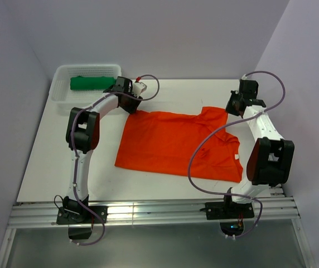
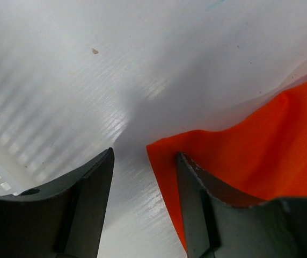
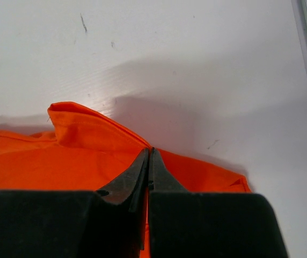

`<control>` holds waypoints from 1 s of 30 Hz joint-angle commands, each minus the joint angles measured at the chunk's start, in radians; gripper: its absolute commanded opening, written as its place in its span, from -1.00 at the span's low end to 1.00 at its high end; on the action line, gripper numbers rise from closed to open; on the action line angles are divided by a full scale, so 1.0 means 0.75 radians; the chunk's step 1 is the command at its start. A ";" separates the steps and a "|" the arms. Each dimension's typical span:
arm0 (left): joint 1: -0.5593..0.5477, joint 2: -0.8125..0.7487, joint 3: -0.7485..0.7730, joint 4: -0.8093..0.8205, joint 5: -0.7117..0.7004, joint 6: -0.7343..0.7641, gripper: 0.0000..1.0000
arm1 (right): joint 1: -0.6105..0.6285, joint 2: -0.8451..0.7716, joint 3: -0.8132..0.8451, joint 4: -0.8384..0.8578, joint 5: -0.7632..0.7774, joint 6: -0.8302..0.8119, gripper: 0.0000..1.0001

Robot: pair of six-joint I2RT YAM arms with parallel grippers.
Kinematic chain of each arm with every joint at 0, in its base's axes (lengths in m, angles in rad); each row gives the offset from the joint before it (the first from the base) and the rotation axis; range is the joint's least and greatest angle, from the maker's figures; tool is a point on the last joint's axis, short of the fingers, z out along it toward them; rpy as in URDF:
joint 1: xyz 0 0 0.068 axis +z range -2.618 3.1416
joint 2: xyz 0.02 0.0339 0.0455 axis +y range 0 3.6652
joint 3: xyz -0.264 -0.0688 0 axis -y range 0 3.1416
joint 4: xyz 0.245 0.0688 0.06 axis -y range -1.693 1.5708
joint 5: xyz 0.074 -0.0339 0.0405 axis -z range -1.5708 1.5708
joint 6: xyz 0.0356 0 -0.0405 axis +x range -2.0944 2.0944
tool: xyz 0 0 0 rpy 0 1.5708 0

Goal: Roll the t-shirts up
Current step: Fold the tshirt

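The orange-red t-shirt [image 1: 176, 145] lies spread flat on the white table [image 1: 64, 162]. My left gripper [image 1: 130, 105] is at its far left corner and stands open. In the left wrist view the cloth corner [image 2: 261, 140] reaches into the gap of the left gripper [image 2: 145, 152], and the right finger [image 2: 196, 183] rests over the cloth. My right gripper [image 1: 230, 107] is at the far right sleeve edge. There the right gripper [image 3: 150, 150] is shut on a raised fold of the orange t-shirt [image 3: 62, 156]. The green t-shirt [image 1: 90, 82] lies rolled in the basket.
A white mesh basket [image 1: 59, 92] stands at the table's far left corner, just beyond my left gripper. Purple-grey walls close in the back and both sides. A metal rail [image 1: 148, 212] runs along the near edge.
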 commanded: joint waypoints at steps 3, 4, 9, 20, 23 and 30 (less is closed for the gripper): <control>-0.026 0.014 0.009 -0.050 0.036 0.078 0.05 | -0.010 0.016 0.064 0.005 -0.028 0.004 -1.00; -0.027 0.007 -0.001 -0.044 0.036 0.078 -0.08 | -0.010 0.018 0.064 0.005 -0.030 0.004 -1.00; -0.033 0.001 -0.034 -0.020 0.003 0.078 -0.50 | -0.010 0.020 0.062 0.011 -0.034 0.006 -1.00; -0.031 -0.123 -0.110 0.060 -0.028 0.027 -0.99 | -0.010 0.083 0.129 0.068 -0.026 -0.006 -1.00; -0.033 -0.191 -0.206 0.140 -0.046 0.013 -0.99 | -0.010 0.126 0.213 0.044 0.009 -0.011 -1.00; -0.031 -0.318 -0.386 0.307 -0.073 -0.041 -0.99 | -0.010 0.320 0.497 -0.030 -0.002 -0.066 -1.00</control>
